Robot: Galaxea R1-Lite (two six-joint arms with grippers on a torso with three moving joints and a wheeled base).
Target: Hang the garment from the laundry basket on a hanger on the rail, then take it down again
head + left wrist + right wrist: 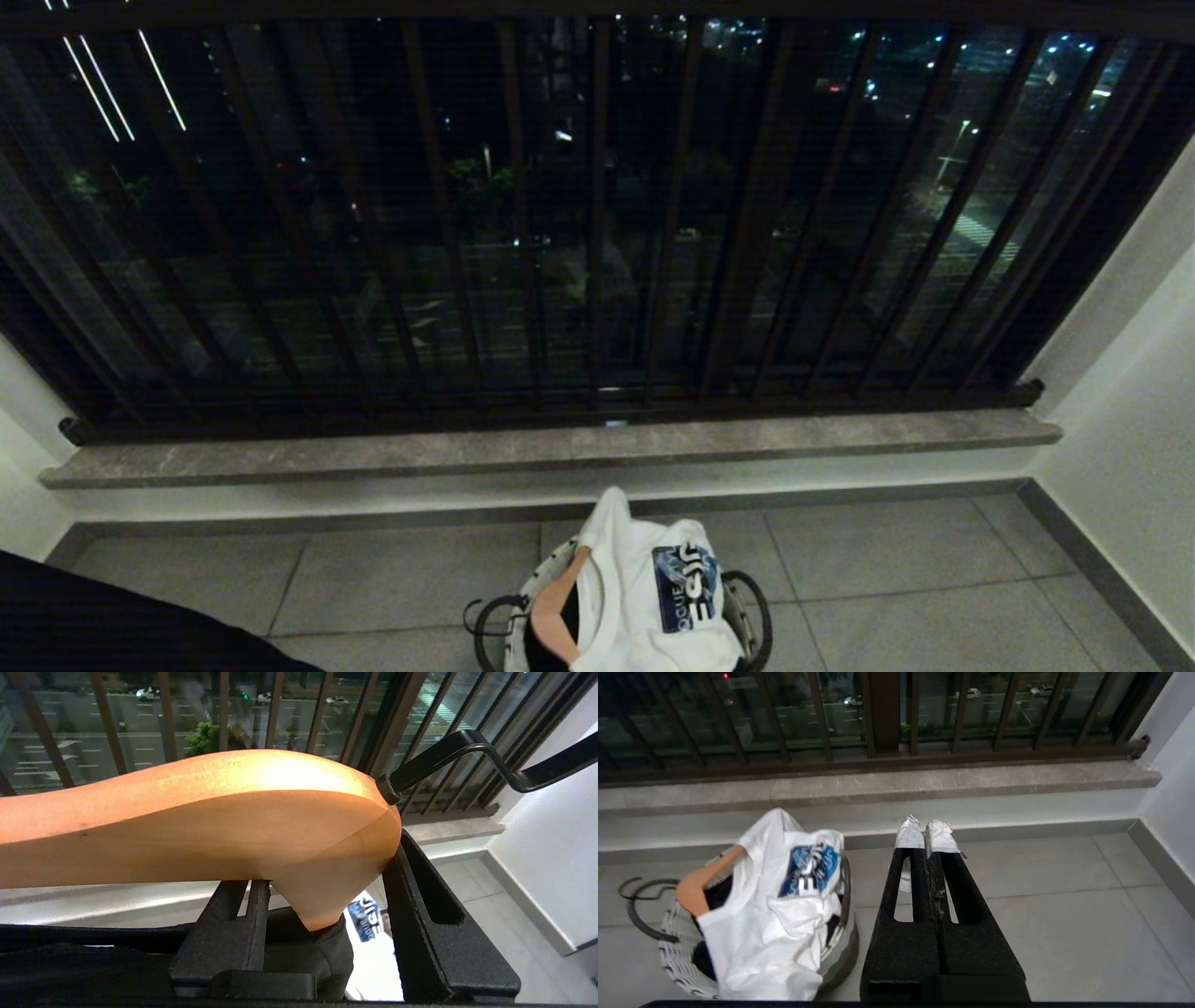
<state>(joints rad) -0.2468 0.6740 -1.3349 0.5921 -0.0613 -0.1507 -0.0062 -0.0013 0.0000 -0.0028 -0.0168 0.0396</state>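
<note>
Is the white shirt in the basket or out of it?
In, mostly. The white shirt sits bunched in the laundry basket, spilling over its rim, with a wooden hanger poking out beside it.

The tiled floor point(392, 579) lay open at nine and three o'clock of the laundry basket point(747, 607), giving room to pass on either side. At twelve o'clock the stone ledge point(560, 448) and the dark railing bars point(597, 233) closed the way forward. A white wall point(1130, 420) hemmed in the three o'clock side. The basket's mouth was filled by the white garment point(644, 597) and a wooden hanger point(555, 607), blocking entry from above.
</note>
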